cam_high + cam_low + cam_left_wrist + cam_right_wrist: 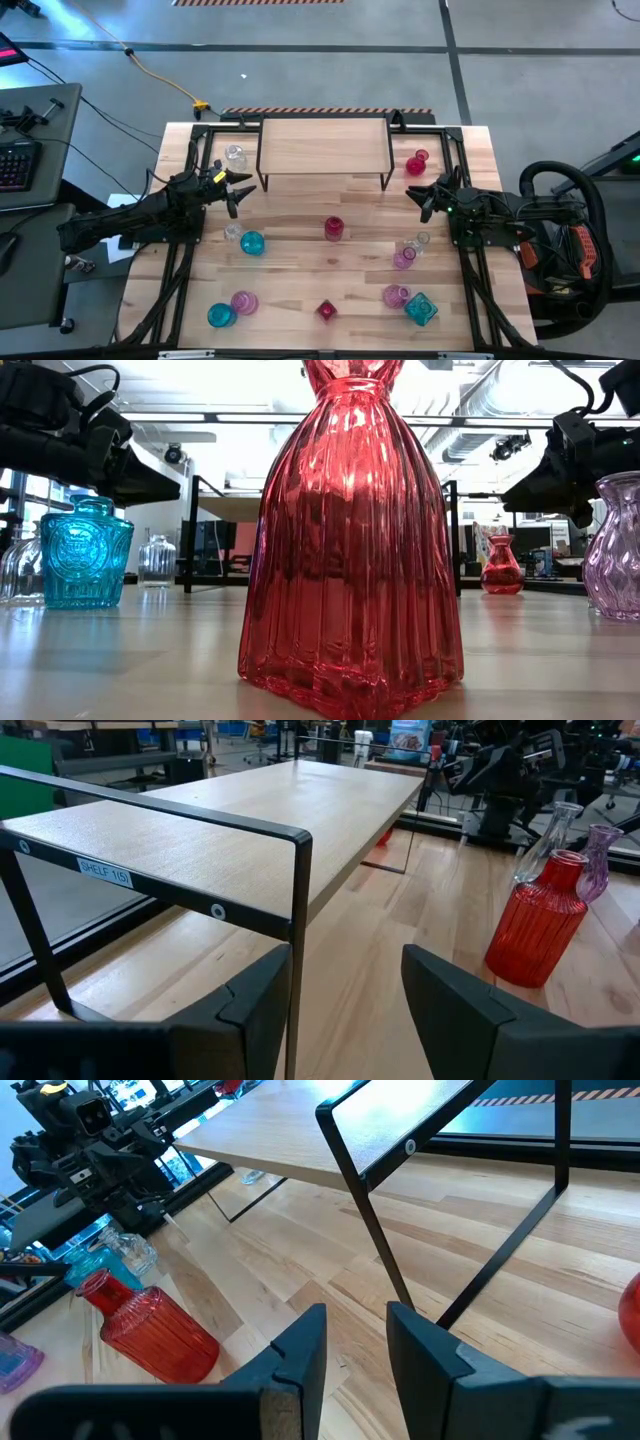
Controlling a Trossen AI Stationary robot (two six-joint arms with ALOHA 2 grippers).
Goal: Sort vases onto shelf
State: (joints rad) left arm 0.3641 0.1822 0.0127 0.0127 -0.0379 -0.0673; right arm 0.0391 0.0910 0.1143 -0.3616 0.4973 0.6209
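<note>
Shelf (pixel 325 145) at table's (pixel 300 290) far edge, top bare. Vases scattered on table below it, all empty, none on shelf; red vase (pixel 334 228) mid-table. Left gripper (pixel 237 191) and right gripper (pixel 420 195) hover by shelf's front corners, fingers parted, holding nothing.

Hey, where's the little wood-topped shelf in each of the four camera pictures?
High view: the shelf sits top middle, at the table's edge.
Low view: background, mostly hidden behind the near red vase.
Left wrist view: close, filling the picture's left.
Right wrist view: across the top.
Shared landmark: the ribbed red vase before the shelf, in every view except the low one.
</note>
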